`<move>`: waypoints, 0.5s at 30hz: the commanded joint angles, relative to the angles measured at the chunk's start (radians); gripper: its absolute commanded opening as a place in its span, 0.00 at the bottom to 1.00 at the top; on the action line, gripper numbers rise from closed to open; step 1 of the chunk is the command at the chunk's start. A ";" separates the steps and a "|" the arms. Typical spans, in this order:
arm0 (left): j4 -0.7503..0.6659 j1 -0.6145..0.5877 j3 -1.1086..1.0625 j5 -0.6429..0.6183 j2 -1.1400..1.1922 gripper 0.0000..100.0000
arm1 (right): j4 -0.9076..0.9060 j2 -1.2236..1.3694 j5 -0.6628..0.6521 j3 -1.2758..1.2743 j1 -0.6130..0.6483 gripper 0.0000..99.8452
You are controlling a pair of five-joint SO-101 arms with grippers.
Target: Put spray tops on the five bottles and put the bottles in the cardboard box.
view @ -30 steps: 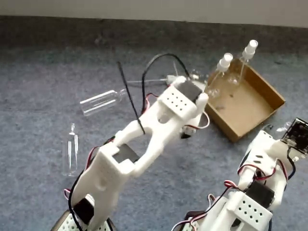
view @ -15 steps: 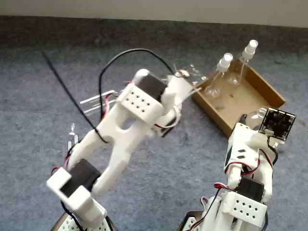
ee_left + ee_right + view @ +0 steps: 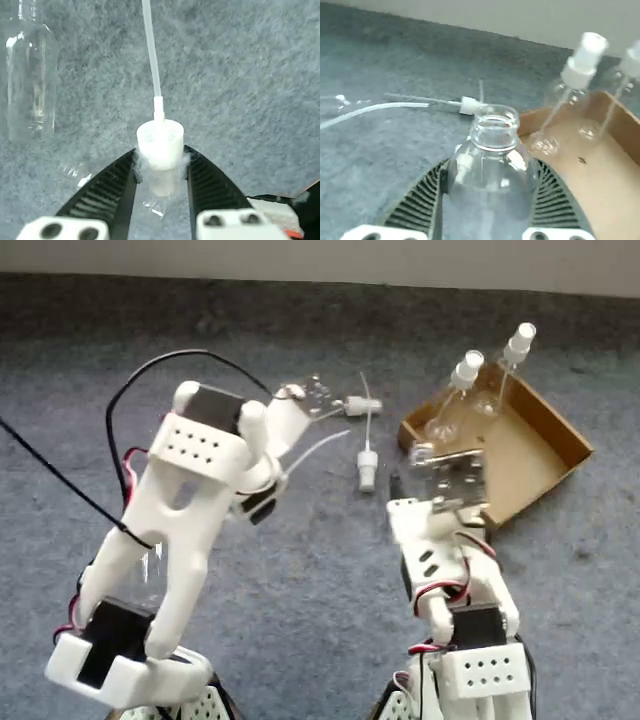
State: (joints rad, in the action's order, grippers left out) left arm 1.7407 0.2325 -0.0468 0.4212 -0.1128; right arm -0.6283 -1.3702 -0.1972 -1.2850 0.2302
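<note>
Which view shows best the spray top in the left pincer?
The left wrist view: the spray top sits in the left pincer, its tube pointing away. In the high view the arm mostly covers it, leaving the tube; the right wrist view catches that tube.

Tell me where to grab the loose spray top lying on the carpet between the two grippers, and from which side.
Take the loose spray top by its thick white cap, coming from above with the fingers closing across its width. It lies flat on the carpet with its thin tube pointing toward the far side. The tube looks too slim and bendy to hold firmly.
</note>
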 commanded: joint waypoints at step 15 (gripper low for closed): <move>0.005 -0.136 -0.283 0.480 -0.226 0.00 | 0.380 -0.018 -0.302 -0.259 0.239 0.11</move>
State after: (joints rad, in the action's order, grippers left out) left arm 1.7407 0.1112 -0.2862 0.8078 -0.2570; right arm -0.4304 -1.3702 -0.4902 -1.4722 0.4572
